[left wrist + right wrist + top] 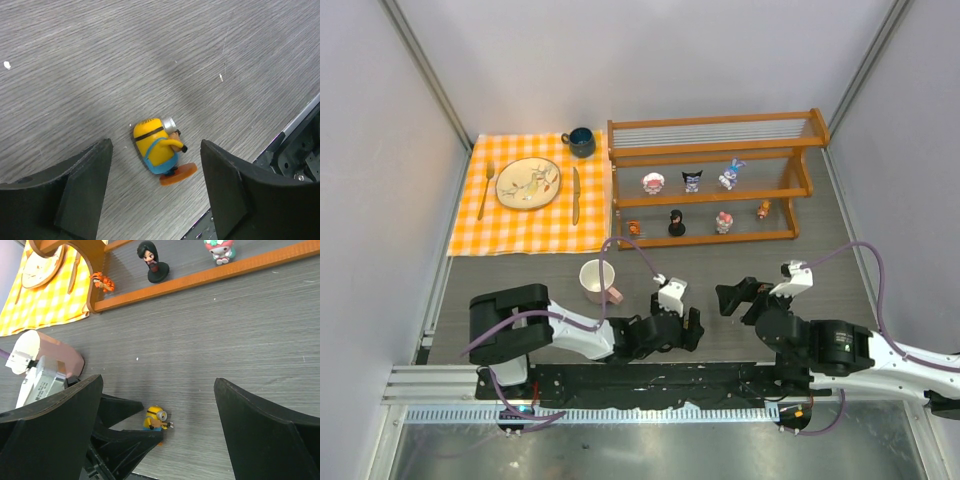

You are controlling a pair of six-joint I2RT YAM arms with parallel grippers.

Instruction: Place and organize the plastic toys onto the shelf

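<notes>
A yellow-and-blue figurine on an orange base (157, 150) lies on its side on the grey table, between the fingers of my open left gripper (155, 172), not touched. It also shows in the right wrist view (156, 418), below my open, empty right gripper (159, 385). In the top view my left gripper (692, 329) hides it, and my right gripper (732, 298) is just to the right. The wooden shelf (715, 130) stands at the back with three toys on its middle rail (692, 180) and several on the bottom rail (677, 223).
A white-and-pink mug (597, 281) stands just behind my left arm. An orange checked cloth (470, 225) at back left carries a plate (528, 184), a fork, a knife and a dark cup (582, 142). The metal base rail (300, 125) is close by.
</notes>
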